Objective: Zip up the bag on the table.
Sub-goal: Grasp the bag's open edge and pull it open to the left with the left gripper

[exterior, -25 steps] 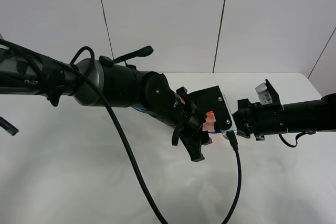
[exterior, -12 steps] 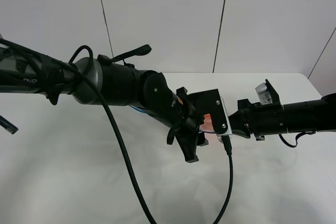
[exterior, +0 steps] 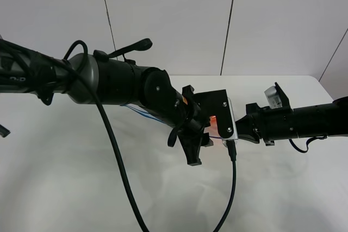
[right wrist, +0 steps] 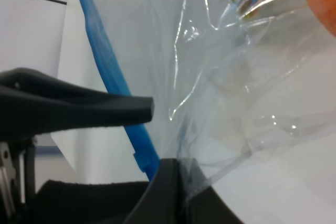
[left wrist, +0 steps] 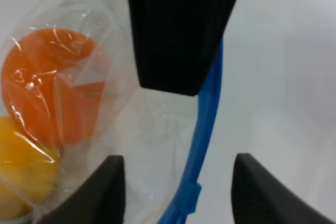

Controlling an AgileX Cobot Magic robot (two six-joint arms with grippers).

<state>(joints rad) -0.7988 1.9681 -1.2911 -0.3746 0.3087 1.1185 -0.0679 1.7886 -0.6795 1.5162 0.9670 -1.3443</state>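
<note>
On the surface, our right tool pinched the bag by its edge while our left tool, spread apart, straddled the blue strip; closing askew, we risked missing it.

Clear blue-zippered bag of fruit on white table
</note>
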